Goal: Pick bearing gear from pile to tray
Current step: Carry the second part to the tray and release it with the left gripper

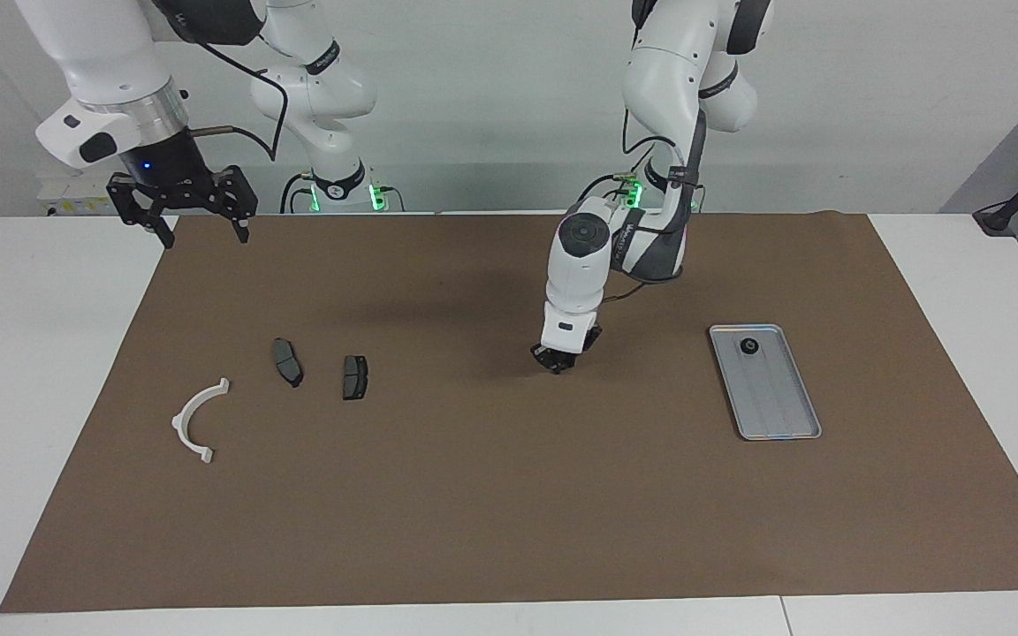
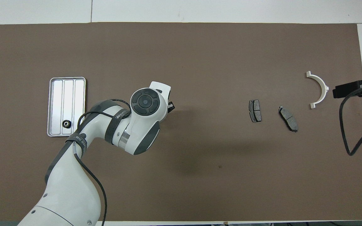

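Observation:
The pile lies toward the right arm's end: a white arc bracket (image 1: pixel 195 420) (image 2: pixel 320 89) and two dark brake pads (image 1: pixel 287 361) (image 1: pixel 354 377) (image 2: pixel 255 110) (image 2: pixel 288 118). The silver tray (image 1: pixel 778 406) (image 2: pixel 68 91) sits toward the left arm's end. A small black round bearing gear (image 1: pixel 749 346) (image 2: pixel 66 124) rests midway across the tray's end nearest the robots. My left gripper (image 1: pixel 556 362) (image 2: pixel 170 106) points down just above the mat, between the pads and the tray. Anything between its tips is hidden. My right gripper (image 1: pixel 204 237) (image 2: pixel 344 91) hangs open and empty, high over the mat's corner.
A brown mat (image 1: pixel 509 495) covers the white table (image 1: pixel 32 353). The left arm's wrist and forearm (image 2: pixel 137 122) lean over the mat beside the tray. A black cable (image 2: pixel 353 147) loops down from the right arm near the bracket.

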Motion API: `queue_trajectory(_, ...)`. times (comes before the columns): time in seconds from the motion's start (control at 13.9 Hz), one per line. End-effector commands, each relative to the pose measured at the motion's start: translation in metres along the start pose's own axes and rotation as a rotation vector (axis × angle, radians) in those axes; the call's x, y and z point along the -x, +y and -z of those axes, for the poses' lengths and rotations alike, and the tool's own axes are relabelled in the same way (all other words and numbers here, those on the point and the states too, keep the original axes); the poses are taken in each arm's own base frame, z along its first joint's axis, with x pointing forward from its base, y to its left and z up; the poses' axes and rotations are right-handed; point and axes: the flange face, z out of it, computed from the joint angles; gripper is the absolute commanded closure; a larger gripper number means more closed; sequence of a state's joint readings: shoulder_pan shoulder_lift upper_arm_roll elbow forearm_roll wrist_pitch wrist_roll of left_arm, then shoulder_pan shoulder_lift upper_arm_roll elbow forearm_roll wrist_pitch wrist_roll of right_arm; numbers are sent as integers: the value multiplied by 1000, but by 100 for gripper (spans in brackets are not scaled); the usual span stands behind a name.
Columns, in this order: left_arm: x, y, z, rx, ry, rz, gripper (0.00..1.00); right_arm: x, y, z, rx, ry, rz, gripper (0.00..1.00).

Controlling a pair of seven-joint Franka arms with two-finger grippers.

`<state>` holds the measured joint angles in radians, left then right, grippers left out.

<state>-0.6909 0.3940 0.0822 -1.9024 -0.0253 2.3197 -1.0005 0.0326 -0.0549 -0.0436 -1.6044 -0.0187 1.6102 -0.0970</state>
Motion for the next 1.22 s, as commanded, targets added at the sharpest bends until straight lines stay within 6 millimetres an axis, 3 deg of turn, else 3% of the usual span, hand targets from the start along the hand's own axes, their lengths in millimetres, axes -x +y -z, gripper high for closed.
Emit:
queue_trajectory(0.0,-4,-5,4,-31,0,19,98,5,-1,1,-22,-14,4,0)
queue_trajectory(0.14,-27,-11,25,-48,-5,42,99,7,-3,1,-21,-19,7,0)
queue_trajectory(0.29,-69,-57,58,-36,7,24,99,7,-4,1,-21,-19,10,0)
queue_trajectory(0.43,-123,-119,76,-37,-5,-29,99,7,-5,1,-21,-20,12,0)
queue_trajectory(0.65,-182,-194,77,-34,-6,-130,99,7,-4,1,-21,-20,7,0)
queue_trajectory(0.79,-206,-227,76,-22,13,-161,99,7,-3,0,-21,-16,-28,0)
queue_trajectory(0.93,-223,-253,72,-19,25,-206,99,6,-3,0,-18,-15,-99,0)
queue_trajectory(1.15,-232,-278,43,-14,59,-207,99,6,-5,0,-18,-12,-110,0)
